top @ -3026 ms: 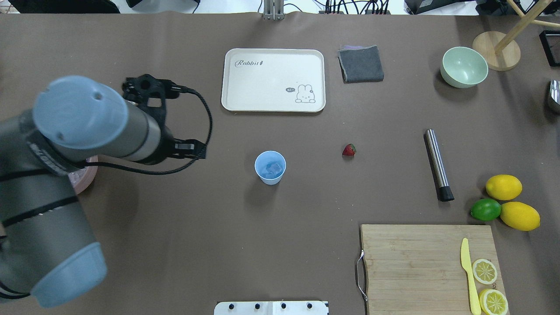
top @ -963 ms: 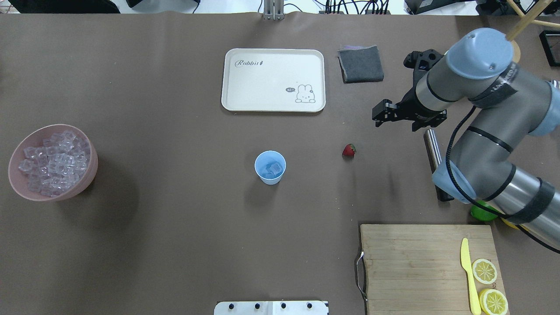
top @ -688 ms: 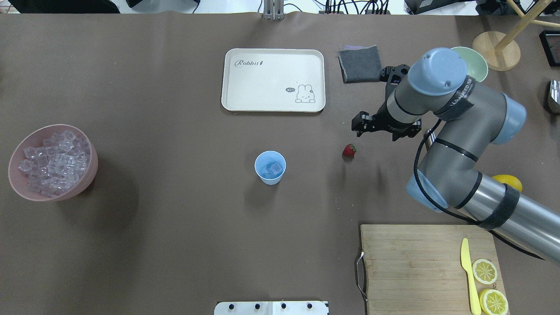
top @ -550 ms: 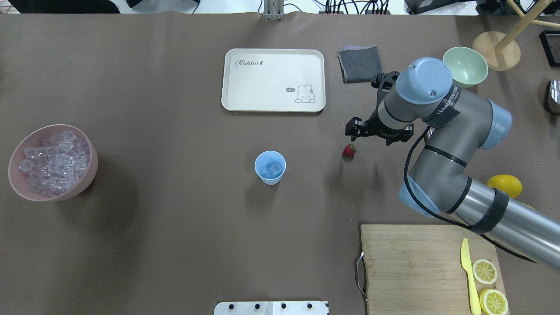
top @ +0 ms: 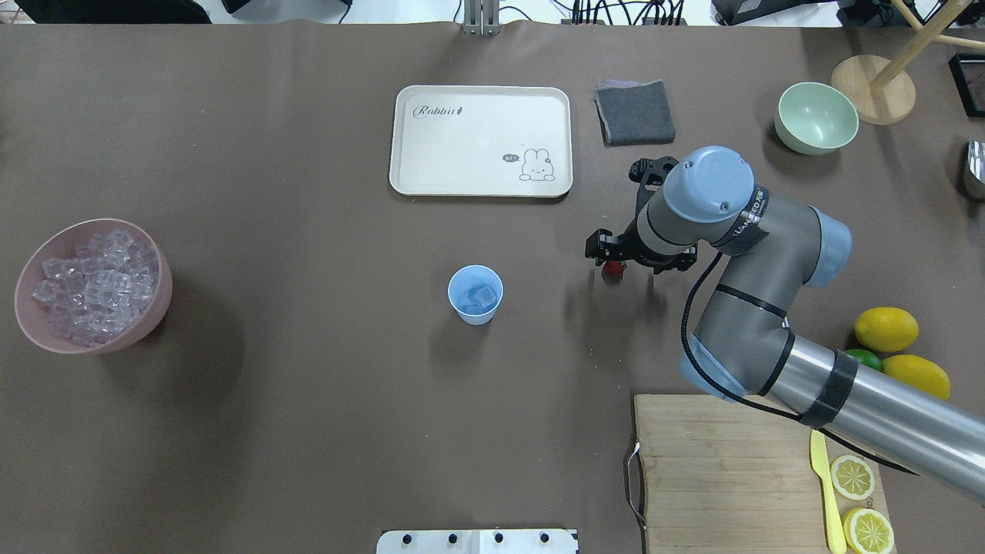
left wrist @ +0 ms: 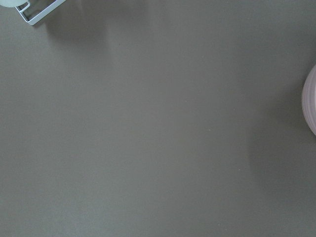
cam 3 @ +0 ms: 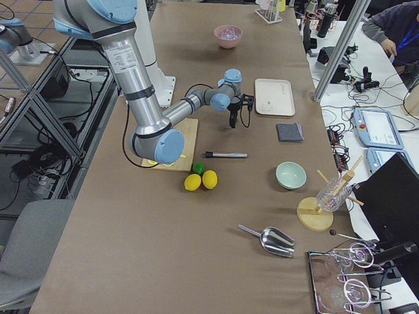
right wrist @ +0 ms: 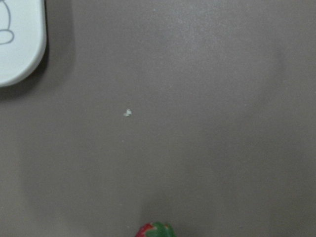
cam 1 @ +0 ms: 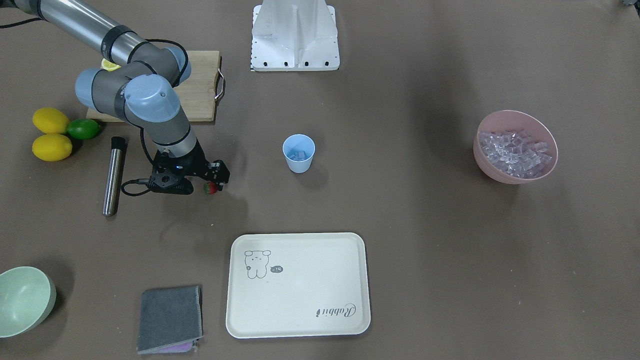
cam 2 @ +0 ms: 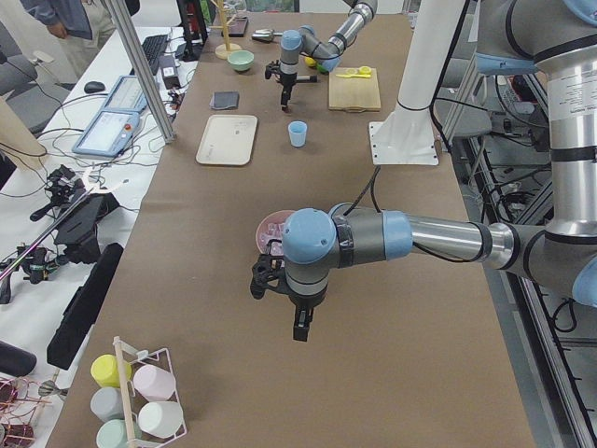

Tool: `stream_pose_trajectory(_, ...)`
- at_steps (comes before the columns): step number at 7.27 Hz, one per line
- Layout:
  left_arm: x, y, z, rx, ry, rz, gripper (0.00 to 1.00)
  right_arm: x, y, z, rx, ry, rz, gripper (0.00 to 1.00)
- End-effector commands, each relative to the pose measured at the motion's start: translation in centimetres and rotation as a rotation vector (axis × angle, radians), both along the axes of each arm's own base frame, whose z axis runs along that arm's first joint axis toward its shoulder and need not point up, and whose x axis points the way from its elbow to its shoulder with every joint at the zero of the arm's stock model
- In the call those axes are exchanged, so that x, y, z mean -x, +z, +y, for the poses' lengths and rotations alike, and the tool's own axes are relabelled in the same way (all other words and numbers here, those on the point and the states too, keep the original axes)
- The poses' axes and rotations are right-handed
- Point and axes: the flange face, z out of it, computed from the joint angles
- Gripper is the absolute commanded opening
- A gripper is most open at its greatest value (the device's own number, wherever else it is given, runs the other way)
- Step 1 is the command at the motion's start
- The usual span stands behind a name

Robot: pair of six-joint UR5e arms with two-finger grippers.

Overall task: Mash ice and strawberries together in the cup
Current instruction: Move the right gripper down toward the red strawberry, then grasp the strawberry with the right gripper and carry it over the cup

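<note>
The light-blue cup stands mid-table with a few pieces of ice inside it. To its right the red strawberry lies on the table, also low in the right wrist view. My right gripper hangs open directly over the strawberry, its fingers on either side, and partly hides it. In the front-facing view the strawberry peeks out beside the gripper. My left gripper shows only in the exterior left view, near the pink bowl, and I cannot tell its state.
A pink bowl full of ice cubes sits far left. A steel muddler lies behind the right arm. A white tray, grey cloth, green bowl, lemons, and cutting board ring the area.
The left arm has left the overhead view, uncovering the pink bowl. The right arm came in from the right and moved left and down until its gripper stands over the strawberry.
</note>
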Motion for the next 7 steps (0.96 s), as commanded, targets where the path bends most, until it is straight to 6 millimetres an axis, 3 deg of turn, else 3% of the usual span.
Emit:
stream_pose_trajectory(1,-0.1,0.4,0.6,0.010,-0.001,0.002,0.98,0.7,-0.3,0.5,0.029,0.031,-0.010,0.70)
stream_pose_trajectory(2,-0.1,0.4,0.6,0.010,-0.001,0.002,0.98,0.8,-0.4,0.5,0.035,0.036,-0.013,0.11)
stream_pose_trajectory(3,-0.1,0.4,0.6,0.010,-0.001,0.002,0.98,1.1,-0.8,0.7,0.029,0.032,-0.016,0.00)
stream_pose_trajectory(4,-0.1,0.4,0.6,0.010,-0.001,0.002,0.98,1.3,-1.1,0.8,0.026,0.030,-0.020,0.00)
stream_pose_trajectory(5,-0.1,0.3,0.6,0.009,-0.001,0.002,0.98,1.4,-2.7,0.6,0.011,0.025,-0.038,0.00)
stream_pose_trajectory(7,-0.1,0.2,0.5,-0.002,-0.001,0.000,0.98,0.5,-9.3,-0.4,-0.065,0.030,-0.116,0.00)
